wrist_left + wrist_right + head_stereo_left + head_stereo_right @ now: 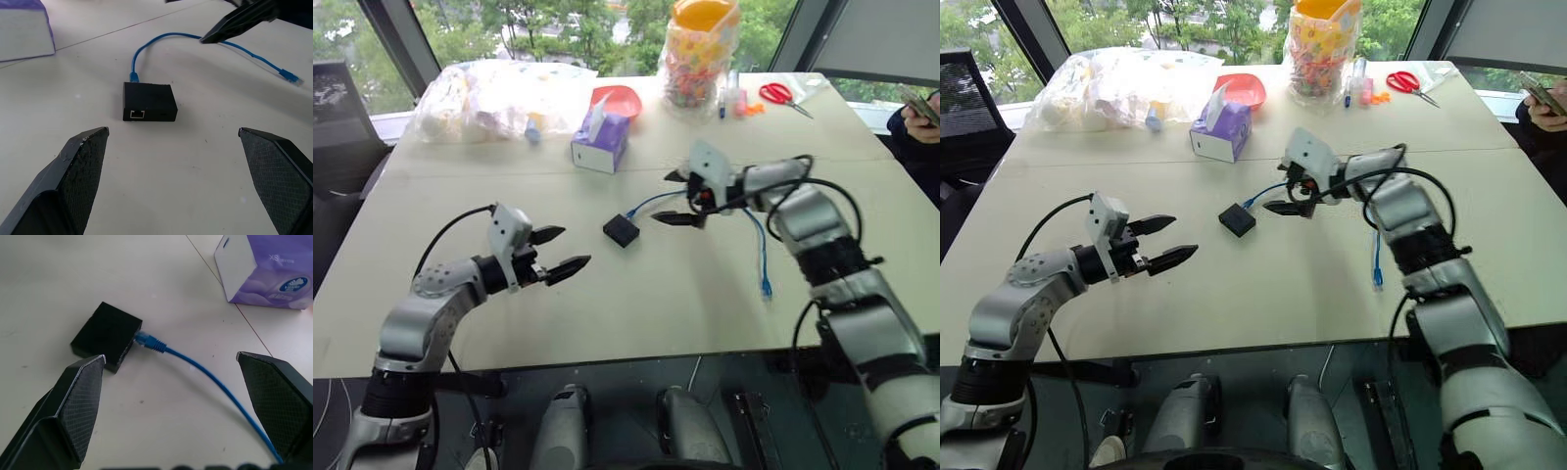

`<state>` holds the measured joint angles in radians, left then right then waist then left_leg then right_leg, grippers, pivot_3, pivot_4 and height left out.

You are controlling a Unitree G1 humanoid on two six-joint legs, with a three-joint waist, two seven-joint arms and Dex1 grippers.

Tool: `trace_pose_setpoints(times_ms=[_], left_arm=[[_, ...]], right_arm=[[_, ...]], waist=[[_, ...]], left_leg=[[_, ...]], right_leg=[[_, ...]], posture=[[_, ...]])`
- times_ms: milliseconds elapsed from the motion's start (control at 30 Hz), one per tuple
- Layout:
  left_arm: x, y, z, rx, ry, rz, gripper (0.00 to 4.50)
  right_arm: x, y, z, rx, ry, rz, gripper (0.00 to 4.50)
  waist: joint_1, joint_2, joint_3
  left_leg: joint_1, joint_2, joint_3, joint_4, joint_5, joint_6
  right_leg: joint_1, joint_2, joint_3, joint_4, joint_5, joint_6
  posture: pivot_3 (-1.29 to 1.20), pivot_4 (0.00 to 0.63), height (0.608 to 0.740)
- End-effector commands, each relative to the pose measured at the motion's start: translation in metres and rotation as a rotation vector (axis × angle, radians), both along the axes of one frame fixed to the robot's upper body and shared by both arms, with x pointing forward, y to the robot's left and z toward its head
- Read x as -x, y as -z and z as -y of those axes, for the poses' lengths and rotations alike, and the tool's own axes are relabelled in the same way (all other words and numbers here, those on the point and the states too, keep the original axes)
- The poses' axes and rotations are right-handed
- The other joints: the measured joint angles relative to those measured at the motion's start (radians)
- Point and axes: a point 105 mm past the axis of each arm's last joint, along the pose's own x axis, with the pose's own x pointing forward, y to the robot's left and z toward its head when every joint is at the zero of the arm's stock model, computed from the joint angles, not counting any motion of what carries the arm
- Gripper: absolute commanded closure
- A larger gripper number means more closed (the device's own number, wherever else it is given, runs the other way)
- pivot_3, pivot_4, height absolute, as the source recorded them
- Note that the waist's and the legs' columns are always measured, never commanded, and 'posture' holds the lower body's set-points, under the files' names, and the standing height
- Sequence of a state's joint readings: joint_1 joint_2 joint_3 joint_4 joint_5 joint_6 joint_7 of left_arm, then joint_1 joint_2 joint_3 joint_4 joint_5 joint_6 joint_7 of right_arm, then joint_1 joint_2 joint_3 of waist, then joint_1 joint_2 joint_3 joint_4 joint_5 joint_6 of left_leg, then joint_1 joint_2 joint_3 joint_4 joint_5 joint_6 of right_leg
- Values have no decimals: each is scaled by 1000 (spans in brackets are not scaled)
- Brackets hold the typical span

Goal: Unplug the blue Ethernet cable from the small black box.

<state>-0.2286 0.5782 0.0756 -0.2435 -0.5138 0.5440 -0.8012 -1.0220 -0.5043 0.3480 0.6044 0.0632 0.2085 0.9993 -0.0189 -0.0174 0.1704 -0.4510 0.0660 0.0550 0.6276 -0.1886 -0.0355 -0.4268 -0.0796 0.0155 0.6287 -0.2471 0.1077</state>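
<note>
One blue Ethernet cable (205,374), one small black box (105,335)

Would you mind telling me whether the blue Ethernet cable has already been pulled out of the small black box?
No, the blue Ethernet cable is plugged into the small black box.

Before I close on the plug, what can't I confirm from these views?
- Plug latch on the cable: too small in the right wrist view; faces away in the left wrist view.
- Cable middle: hidden behind the right gripper in the eye views.
- Far side of the box: hidden by its own body in the left wrist view.
</note>
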Motion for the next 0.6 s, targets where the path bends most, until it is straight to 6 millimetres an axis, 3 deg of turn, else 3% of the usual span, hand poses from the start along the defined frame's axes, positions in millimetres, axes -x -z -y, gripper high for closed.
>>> trace_pose_setpoints(times_ms=[33, 200, 400, 600], left_arm=[[4, -14, 0, 20, -17, 54, 33], [8, -16, -1, 26, -39, 58, 33], [10, -18, -3, 24, -58, 65, 33], [9, -20, -4, 25, -70, 72, 33]], right_arm=[[-18, -3, -11, 79, -12, 121, 0], [-27, 9, -18, 162, -28, 198, 0], [-21, 28, -42, 213, -115, 212, 0], [-14, 37, -62, 142, -142, 104, 0]], waist=[[1, 0, 0], [6, 0, 0], [-5, 1, 0], [-8, 1, 0]], left_leg=[[0, 0, 0, 0, 0, 0], [0, 0, 0, 0, 0, 0], [2, 0, 0, -1, 0, 0], [3, 0, 0, -1, 0, 0]], right_leg=[[0, 0, 0, 1, 0, 0], [0, 0, 0, 2, 0, 1], [0, 0, 0, 3, 0, 1], [0, 0, 0, 4, 1, 2]], posture=[[0, 150, 735], [0, 150, 735], [0, 150, 735], [0, 150, 735]])
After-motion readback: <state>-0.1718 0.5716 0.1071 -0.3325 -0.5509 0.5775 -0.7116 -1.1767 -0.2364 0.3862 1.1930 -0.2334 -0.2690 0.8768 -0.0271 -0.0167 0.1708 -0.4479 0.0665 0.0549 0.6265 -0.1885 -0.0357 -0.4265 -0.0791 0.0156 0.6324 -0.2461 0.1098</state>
